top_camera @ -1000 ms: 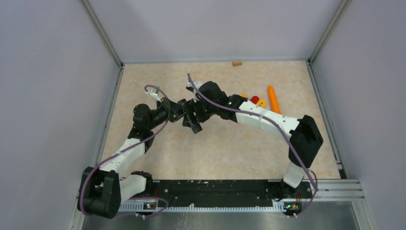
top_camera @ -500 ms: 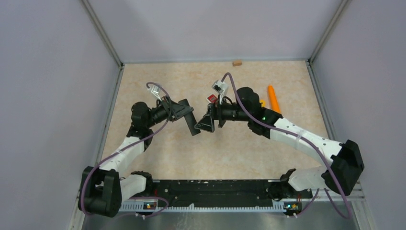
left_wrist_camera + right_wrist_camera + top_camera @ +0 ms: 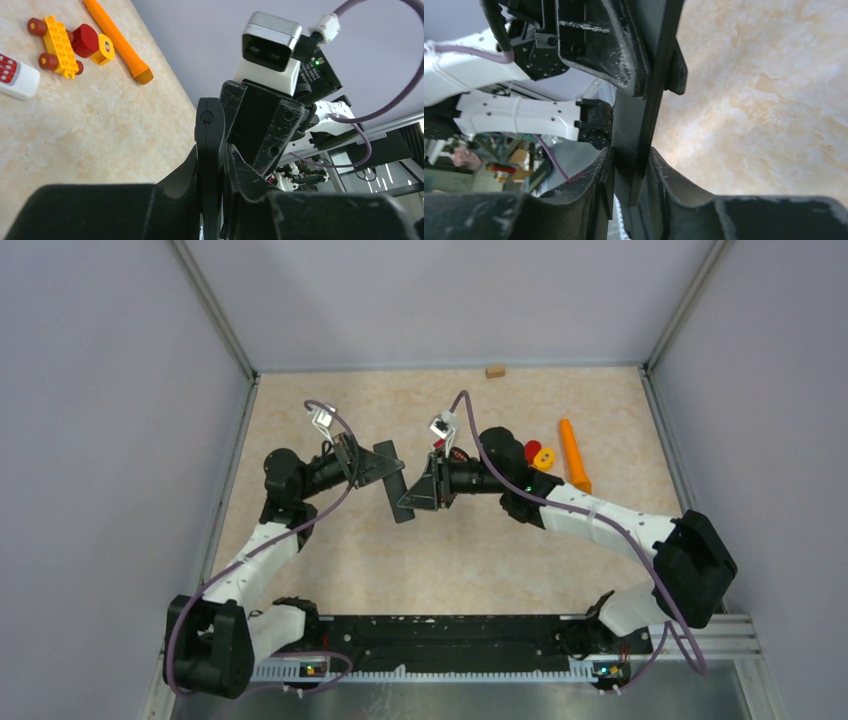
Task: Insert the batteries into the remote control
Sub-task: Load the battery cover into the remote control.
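Observation:
The remote control (image 3: 400, 514) is a slim black bar held edge-on in the air over the middle of the table, between both arms. My left gripper (image 3: 388, 468) is shut on its upper part; in the left wrist view the remote control (image 3: 209, 150) runs up between my fingers (image 3: 165, 190). My right gripper (image 3: 408, 498) faces it from the right and has both fingers against the remote control's (image 3: 644, 100) lower end, clamping it at the right gripper (image 3: 630, 175). The batteries are out of view.
An orange carrot-shaped cone (image 3: 572, 453) lies at the back right beside red and yellow toy pieces (image 3: 538, 453). A small wooden block (image 3: 495, 371) sits at the far wall. The left wrist view also shows a yellow toy car (image 3: 57, 40) and a white red-dotted piece (image 3: 17, 77).
My right arm pulled back to the right, turned to face the left gripper, then closed its wide-open jaws on the remote control's lower end. The left gripper kept its hold and rose slightly.

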Action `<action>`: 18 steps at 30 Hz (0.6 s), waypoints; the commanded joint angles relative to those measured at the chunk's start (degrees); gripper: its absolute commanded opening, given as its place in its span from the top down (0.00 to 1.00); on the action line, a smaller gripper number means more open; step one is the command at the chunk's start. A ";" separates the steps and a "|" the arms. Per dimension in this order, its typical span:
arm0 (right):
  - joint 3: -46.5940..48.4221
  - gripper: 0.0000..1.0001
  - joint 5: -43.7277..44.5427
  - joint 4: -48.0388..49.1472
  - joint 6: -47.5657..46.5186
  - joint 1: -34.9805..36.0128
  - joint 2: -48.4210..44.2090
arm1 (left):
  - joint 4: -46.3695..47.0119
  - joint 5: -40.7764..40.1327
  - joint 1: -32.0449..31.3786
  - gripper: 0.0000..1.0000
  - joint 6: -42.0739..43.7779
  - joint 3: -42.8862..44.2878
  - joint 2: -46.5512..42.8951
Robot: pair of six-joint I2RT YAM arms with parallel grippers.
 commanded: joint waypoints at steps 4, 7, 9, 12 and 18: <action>0.44 0.84 5.16 11.25 8.36 -0.31 2.00 | 11.75 3.57 0.20 1.00 -5.14 0.56 -1.40; 0.62 0.84 6.86 12.92 14.09 -1.39 3.41 | 12.47 3.54 0.19 1.00 -5.59 0.06 -1.46; 0.81 0.81 5.55 15.97 17.08 -1.91 4.50 | 13.30 3.92 0.12 1.00 -6.18 0.02 -1.34; 2.12 0.76 3.54 17.47 17.71 -2.02 5.94 | 13.83 4.02 0.14 1.00 -6.43 0.17 -1.71; 1.01 0.58 0.16 19.69 17.04 -1.97 6.71 | 13.74 3.09 0.20 1.00 -5.67 1.01 -2.54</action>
